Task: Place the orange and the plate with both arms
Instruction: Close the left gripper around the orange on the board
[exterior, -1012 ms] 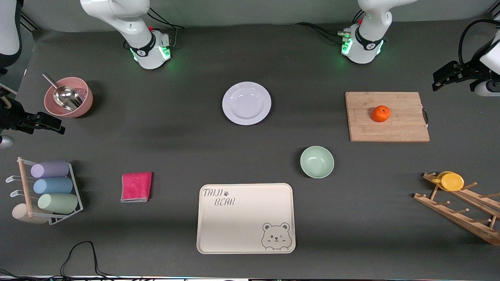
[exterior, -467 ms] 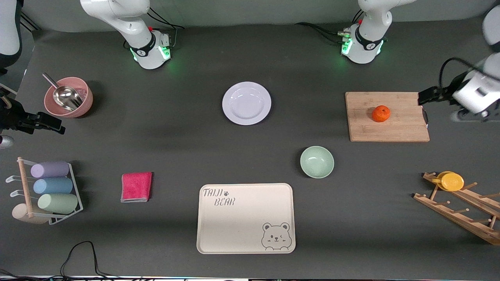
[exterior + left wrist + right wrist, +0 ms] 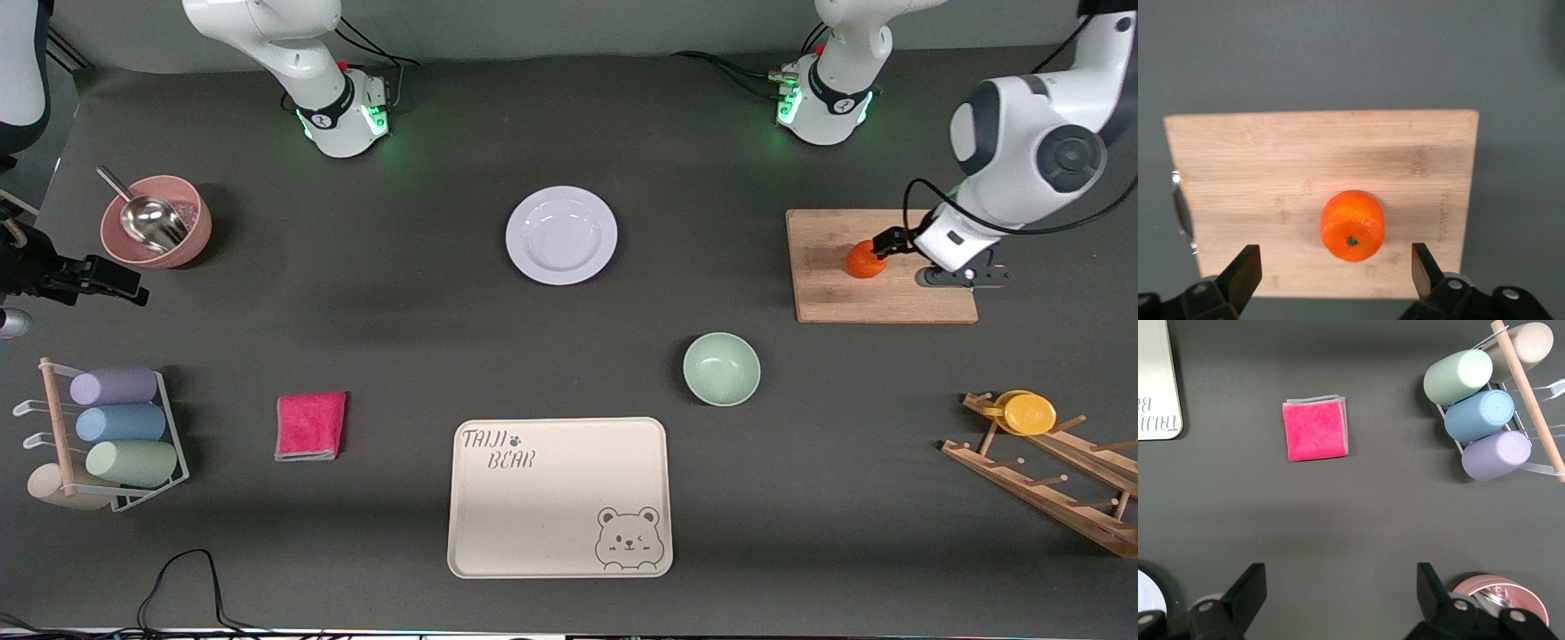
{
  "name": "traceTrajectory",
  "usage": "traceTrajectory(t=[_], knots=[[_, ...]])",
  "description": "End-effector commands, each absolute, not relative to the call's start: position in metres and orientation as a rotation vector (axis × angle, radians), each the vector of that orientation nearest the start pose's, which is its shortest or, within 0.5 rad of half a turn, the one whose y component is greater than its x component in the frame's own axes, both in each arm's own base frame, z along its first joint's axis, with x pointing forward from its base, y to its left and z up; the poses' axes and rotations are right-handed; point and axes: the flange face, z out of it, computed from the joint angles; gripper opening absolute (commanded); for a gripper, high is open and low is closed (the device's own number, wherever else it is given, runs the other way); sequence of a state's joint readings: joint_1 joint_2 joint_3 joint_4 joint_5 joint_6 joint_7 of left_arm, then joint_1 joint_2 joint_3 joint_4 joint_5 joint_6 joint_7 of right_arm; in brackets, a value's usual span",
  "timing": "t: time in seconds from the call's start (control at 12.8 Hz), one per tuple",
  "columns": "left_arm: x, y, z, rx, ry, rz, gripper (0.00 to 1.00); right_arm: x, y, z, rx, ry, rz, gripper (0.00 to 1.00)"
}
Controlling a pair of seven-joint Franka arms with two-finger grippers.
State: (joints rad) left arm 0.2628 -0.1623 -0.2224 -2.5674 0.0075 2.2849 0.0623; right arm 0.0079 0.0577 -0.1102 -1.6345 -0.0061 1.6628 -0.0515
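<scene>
The orange (image 3: 864, 260) lies on a wooden cutting board (image 3: 889, 298) toward the left arm's end of the table. My left gripper (image 3: 891, 242) is open over the board and still well above the orange. In the left wrist view the orange (image 3: 1353, 225) sits just ahead of the gap between the open fingers (image 3: 1241, 273), untouched. The lavender-white plate (image 3: 561, 235) lies flat on the table between the two arm bases, nearer the camera than them. My right gripper (image 3: 116, 283) waits open and empty over the table beside the pink bowl; its wrist view (image 3: 1338, 593) shows bare table between its fingers.
A mint-green bowl (image 3: 721, 368) and the cream bear tray (image 3: 558, 498) lie nearer the camera than the plate. A pink bowl with a metal scoop (image 3: 156, 220), a pink cloth (image 3: 310, 426) and a cup rack (image 3: 111, 436) are at the right arm's end. A wooden rack holds a yellow cup (image 3: 1029, 412).
My left arm has swung in from the table's end over the cutting board, bringing its open gripper down toward the orange, still well above it. The right arm, plate and orange have not moved.
</scene>
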Motion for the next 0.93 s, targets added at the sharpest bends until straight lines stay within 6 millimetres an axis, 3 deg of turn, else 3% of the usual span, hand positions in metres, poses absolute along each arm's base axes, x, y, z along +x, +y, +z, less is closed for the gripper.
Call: traceTrajectory(t=[0.0, 0.54, 0.86], knots=[[0.388, 0.011, 0.284, -3.084, 0.086, 0.100, 1.00, 0.569, -0.056, 0.573, -3.158, 0.077, 0.038, 1.00], [0.379, 0.008, 0.233, -3.105, 0.125, 0.082, 1.00, 0.569, -0.056, 0.572, -3.158, 0.077, 0.041, 1.00], [0.375, 0.010, 0.218, -3.106, 0.146, 0.100, 1.00, 0.569, -0.056, 0.572, -3.158, 0.075, 0.041, 1.00]])
